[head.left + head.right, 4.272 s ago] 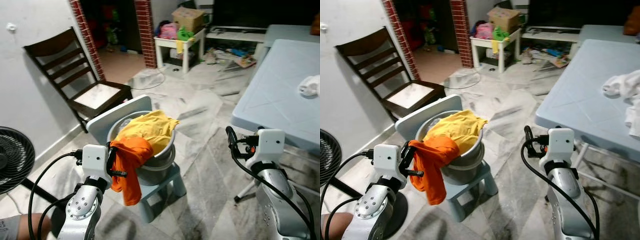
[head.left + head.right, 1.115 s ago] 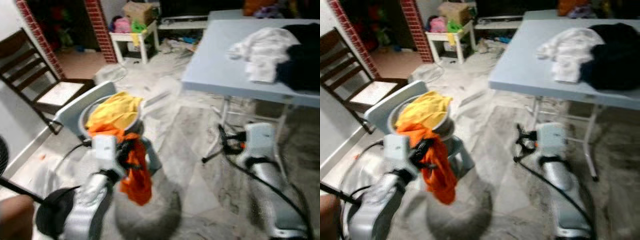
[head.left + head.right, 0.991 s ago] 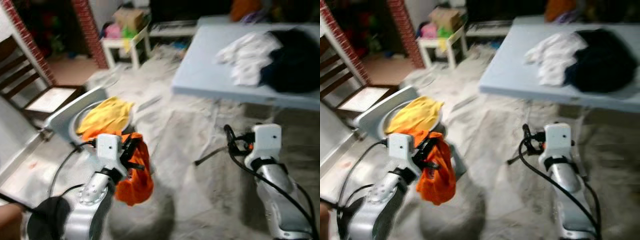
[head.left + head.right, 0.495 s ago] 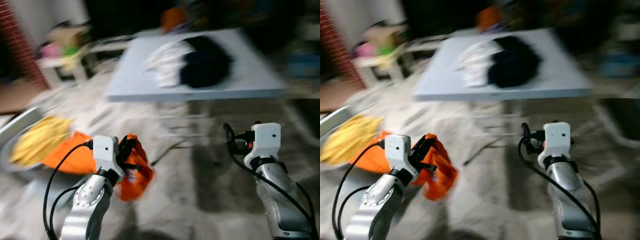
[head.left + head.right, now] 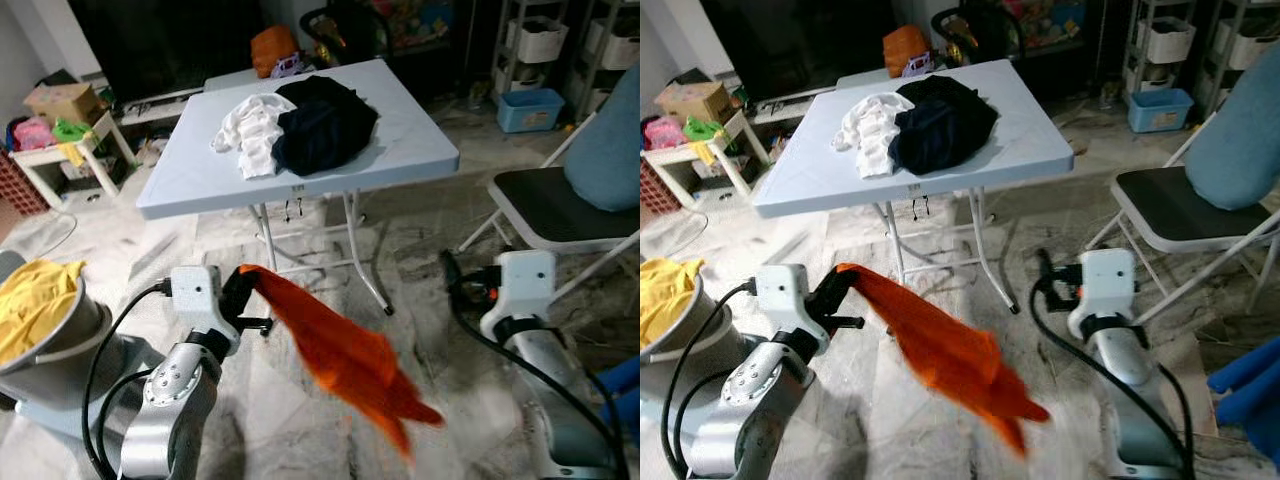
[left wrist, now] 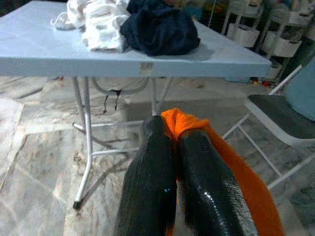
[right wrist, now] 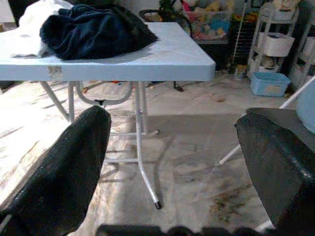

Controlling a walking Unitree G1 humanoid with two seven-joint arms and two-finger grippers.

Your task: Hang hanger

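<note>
Trailing rightward from the left gripper (image 5: 243, 296), fingers pinched on one end: orange garment (image 5: 340, 355), airborne, soft, light. Right gripper (image 7: 172, 162) spread, empty. Table (image 5: 400, 140) far.

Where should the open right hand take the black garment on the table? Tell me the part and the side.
Probably pinch the black garment at its bunched, raised middle, coming down from above, on the side away from the white garment it touches. It lies as a low heap on the table with no edge standing free. The right hand is open.
</note>
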